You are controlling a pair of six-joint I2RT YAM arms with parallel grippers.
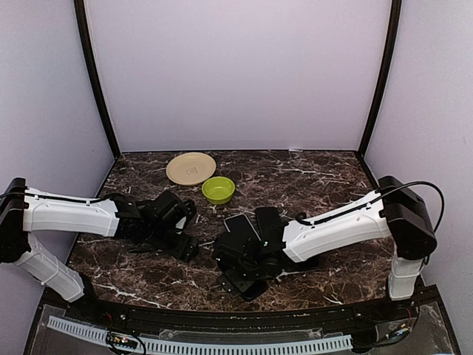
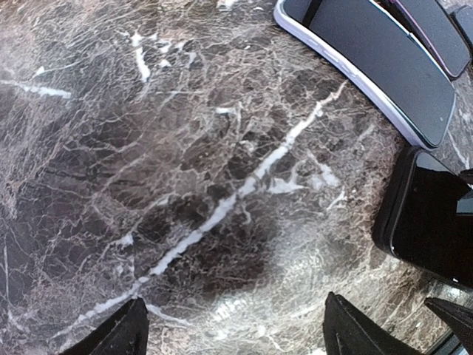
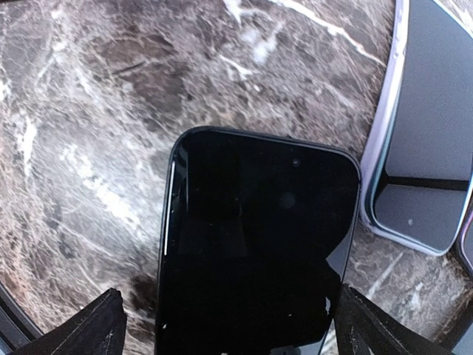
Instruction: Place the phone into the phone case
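A black phone (image 3: 251, 251) lies flat on the marble table, screen up. My right gripper (image 3: 233, 329) is open and straddles its near end, one fingertip on each side, with a gap on the left side. The pale lavender phone case (image 3: 380, 140) lies just right of this phone; its inside looks dark grey. The case also shows in the left wrist view (image 2: 347, 70), with the black phone (image 2: 429, 222) below it. My left gripper (image 2: 236, 333) is open and empty over bare marble, left of both. In the top view the left gripper (image 1: 183, 246) and right gripper (image 1: 240, 268) sit close together.
A beige plate (image 1: 191, 168) and a green bowl (image 1: 218, 190) stand at the back of the table. Another dark panel with a pinkish rim (image 2: 436, 29) is part of the open case. Black tent poles and pale walls enclose the table.
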